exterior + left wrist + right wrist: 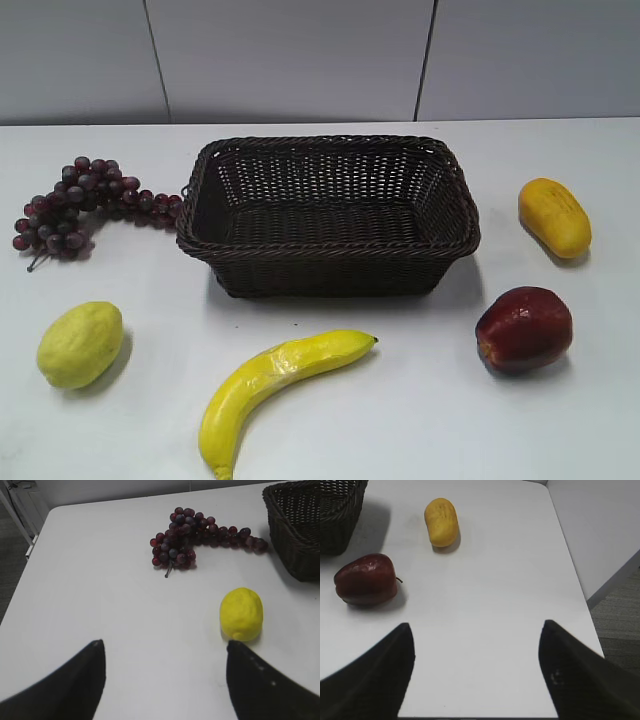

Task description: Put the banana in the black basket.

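Observation:
The banana [272, 385], long, curved and bright yellow with a dark tip, lies on the white table in front of the black basket [327, 247], a large dark woven wicker basket standing empty at the table's middle. The basket's corner also shows in the left wrist view [295, 530] and in the right wrist view [337, 520]. My left gripper [165, 650] is open and empty above the table's left side. My right gripper [476, 632] is open and empty above the table's right side. Neither gripper shows in the exterior view. The banana is out of both wrist views.
A yellow-green lemon [80, 344] [241, 614] lies front left. Dark red grapes [85, 205] [200, 537] lie left of the basket. An orange-yellow mango [554, 217] [441, 521] and a dark red apple [523, 328] [366, 579] lie right. The table edge [575, 580] is at the right.

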Controlling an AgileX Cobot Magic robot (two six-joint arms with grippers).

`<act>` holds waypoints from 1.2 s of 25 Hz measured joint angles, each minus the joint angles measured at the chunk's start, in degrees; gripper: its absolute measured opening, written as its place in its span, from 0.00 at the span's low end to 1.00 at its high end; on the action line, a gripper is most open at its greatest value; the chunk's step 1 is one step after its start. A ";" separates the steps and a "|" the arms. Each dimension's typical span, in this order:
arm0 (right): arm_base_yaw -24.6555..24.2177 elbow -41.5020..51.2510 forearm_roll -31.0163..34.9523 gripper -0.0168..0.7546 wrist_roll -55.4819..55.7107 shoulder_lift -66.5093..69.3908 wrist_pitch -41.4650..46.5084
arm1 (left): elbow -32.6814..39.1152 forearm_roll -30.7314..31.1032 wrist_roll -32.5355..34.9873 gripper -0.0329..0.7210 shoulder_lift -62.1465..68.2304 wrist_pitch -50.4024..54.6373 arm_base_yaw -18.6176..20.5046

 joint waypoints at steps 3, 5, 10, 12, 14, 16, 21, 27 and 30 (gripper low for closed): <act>0.00 0.00 0.00 0.79 0.00 0.00 0.00 | 0.00 0.00 0.00 0.78 0.00 0.00 0.00; 0.00 0.00 0.00 0.79 0.00 0.00 0.00 | 0.00 0.00 0.00 0.78 0.00 0.00 0.00; 0.00 0.00 0.00 0.79 0.00 0.00 0.00 | 0.00 0.00 0.00 0.78 0.00 0.00 0.00; 0.00 0.00 0.00 0.79 0.00 0.00 0.00 | 0.00 0.00 0.00 0.78 0.00 0.00 0.00; 0.00 0.00 0.00 0.79 0.00 0.00 0.00 | 0.00 0.00 0.00 0.78 0.00 -0.06 0.00; 0.00 0.00 0.00 0.79 0.00 0.00 0.00 | 0.00 -0.10 0.00 0.78 0.00 -0.40 0.00; 0.00 0.00 0.00 0.79 0.00 0.00 0.00 | -1.08 -0.26 0.38 0.78 2.24 -1.54 0.00; 0.00 0.00 0.00 0.79 0.00 0.00 0.00 | -3.00 -0.48 4.66 0.78 14.39 -10.11 0.00; 0.00 0.00 0.00 0.79 0.00 0.00 0.00 | -3.80 -2.66 8.11 0.77 22.94 -15.05 0.00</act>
